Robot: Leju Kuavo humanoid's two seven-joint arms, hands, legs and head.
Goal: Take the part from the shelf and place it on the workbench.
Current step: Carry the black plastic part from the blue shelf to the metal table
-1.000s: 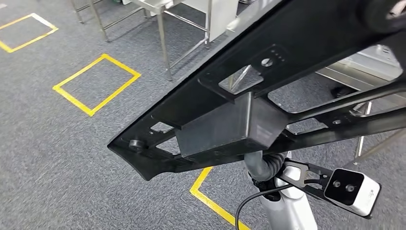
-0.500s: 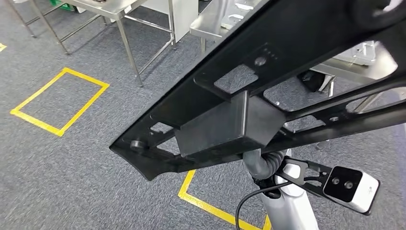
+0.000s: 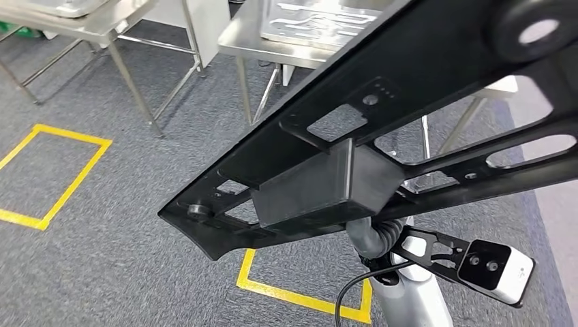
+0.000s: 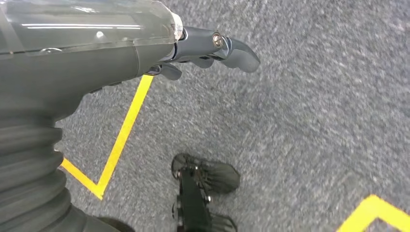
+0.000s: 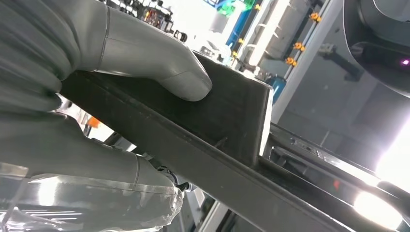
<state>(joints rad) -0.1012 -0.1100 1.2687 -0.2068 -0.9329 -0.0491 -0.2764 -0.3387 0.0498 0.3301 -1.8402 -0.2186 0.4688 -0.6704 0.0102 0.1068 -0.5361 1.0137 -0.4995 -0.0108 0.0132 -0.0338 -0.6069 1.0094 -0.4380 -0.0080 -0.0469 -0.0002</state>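
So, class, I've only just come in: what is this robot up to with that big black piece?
The robot is carrying a long black part, slotted and with a box-shaped block on it. Its right hand grips that block, thumb pressed on one face. The left hand hangs empty over the grey carpet with its yellow tape lines. Steel tables stand just ahead, so the part has not yet been set down.

- Right arm (image 3: 409, 296): I see a silver-white shell, a grey ribbed boot above it, a black cable looping beside the boot.
- Wrist camera (image 3: 494, 269): white box with a black two-lens face, on a black bracket off that arm.
- Right hand (image 5: 96, 72): light grey, smooth thumb, clear cover.
- Left hand (image 4: 208, 48): dark grey fingers, one screw, ribbed cuff.
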